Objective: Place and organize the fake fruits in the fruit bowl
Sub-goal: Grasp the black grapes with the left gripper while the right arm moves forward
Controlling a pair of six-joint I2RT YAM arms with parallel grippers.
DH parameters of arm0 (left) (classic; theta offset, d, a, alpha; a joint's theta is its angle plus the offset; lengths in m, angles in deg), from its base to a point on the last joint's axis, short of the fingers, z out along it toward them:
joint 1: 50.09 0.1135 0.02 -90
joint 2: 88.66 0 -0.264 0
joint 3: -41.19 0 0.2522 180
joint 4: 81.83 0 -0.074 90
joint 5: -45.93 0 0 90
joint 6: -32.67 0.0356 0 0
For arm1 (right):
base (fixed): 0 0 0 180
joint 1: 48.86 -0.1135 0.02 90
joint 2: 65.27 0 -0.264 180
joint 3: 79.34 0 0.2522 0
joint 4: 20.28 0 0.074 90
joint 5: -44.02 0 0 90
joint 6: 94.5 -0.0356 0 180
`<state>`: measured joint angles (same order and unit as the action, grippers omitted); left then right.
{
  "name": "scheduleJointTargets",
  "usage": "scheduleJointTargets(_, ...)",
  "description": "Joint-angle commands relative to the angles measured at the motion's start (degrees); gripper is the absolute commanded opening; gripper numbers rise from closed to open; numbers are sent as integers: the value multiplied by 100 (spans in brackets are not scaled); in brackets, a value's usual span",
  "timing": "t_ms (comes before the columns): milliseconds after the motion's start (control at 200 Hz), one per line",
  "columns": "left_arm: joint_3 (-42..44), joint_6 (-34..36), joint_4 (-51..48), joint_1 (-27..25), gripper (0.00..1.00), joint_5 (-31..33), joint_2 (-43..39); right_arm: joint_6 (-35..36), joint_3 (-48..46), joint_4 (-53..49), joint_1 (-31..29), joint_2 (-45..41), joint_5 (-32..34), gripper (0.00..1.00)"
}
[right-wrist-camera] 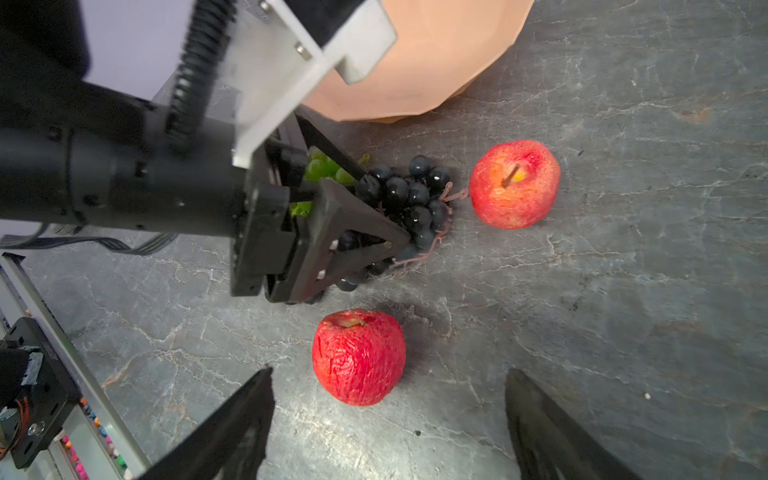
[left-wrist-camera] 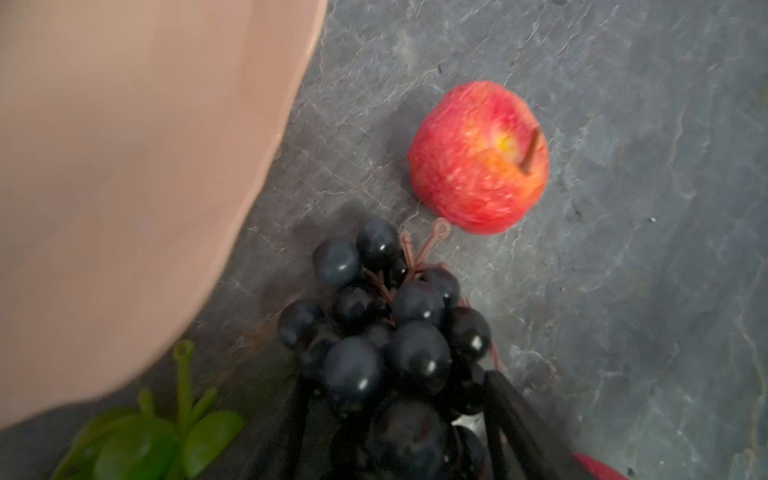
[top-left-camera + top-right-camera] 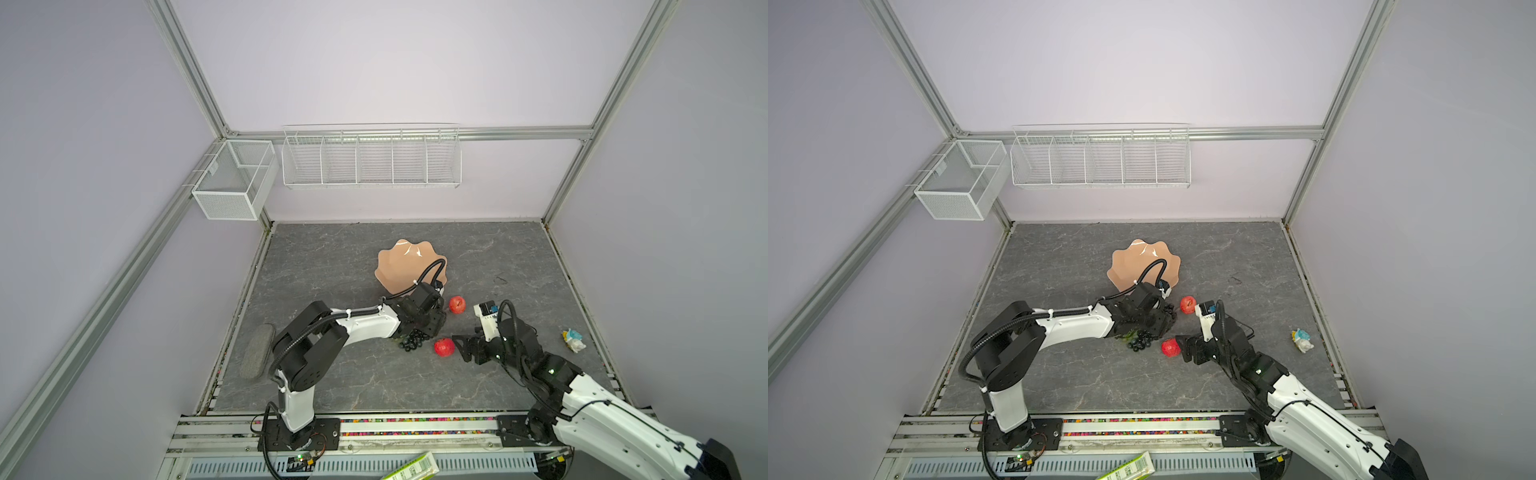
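Observation:
The peach fruit bowl (image 3: pixel 399 266) (image 3: pixel 1133 266) (image 2: pixel 124 166) (image 1: pixel 415 62) stands mid-table with nothing visible inside. Just in front of it lies a dark grape bunch (image 3: pixel 413 343) (image 2: pixel 399 332) (image 1: pixel 411 195), and my left gripper (image 3: pixel 420 332) (image 2: pixel 399 382) (image 1: pixel 386 208) is shut on it, one finger on each side. A green grape bunch (image 2: pixel 145 444) (image 1: pixel 324 170) lies beside it, on its left. One red apple (image 3: pixel 456 304) (image 2: pixel 478 158) (image 1: pixel 515 183) sits right of the bowl. Another red apple (image 3: pixel 444 347) (image 3: pixel 1170 348) (image 1: pixel 359 357) sits right at the fingertips of my open right gripper (image 3: pixel 459 348) (image 1: pixel 390 374).
A grey oval pad (image 3: pixel 257 351) lies at the table's left edge. A small toy (image 3: pixel 573 340) lies at the right edge. Two white wire baskets (image 3: pixel 372 160) (image 3: pixel 235 178) hang on the back wall and left frame. A green packet (image 3: pixel 415 467) rests on the front rail.

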<state>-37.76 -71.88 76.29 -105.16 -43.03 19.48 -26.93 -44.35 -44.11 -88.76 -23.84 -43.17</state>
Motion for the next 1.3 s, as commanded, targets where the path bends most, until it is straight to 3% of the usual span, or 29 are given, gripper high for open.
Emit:
scheduleJointTargets(0, -125, -144, -326, -109, 66, 130, 122, 113, 88, 20, -44, -51, 67, 88)
scheduleJointTargets(120, -350, -114, -552, -118, 63, 155, 306, 179, 175, -113, -46, -95, 73, 88)
scheduleJointTargets(290, -286, -129, -313, -118, 37, -36, 256, 188, 168, -271, -45, -278, 136, 88)
scheduleJointTargets(465, 109, -132, 106, -118, 25, -149, -338, 267, 139, -330, -44, -477, 324, 88)
scheduleJointTargets(855, 797, -34, 710, -118, 15, -448, -1499, 443, 395, -146, -40, -130, 367, 88)
scheduleJointTargets(1294, 817, 0, 763, -79, 4, 391, -2264, 469, 478, 218, -44, 263, 283, 88)
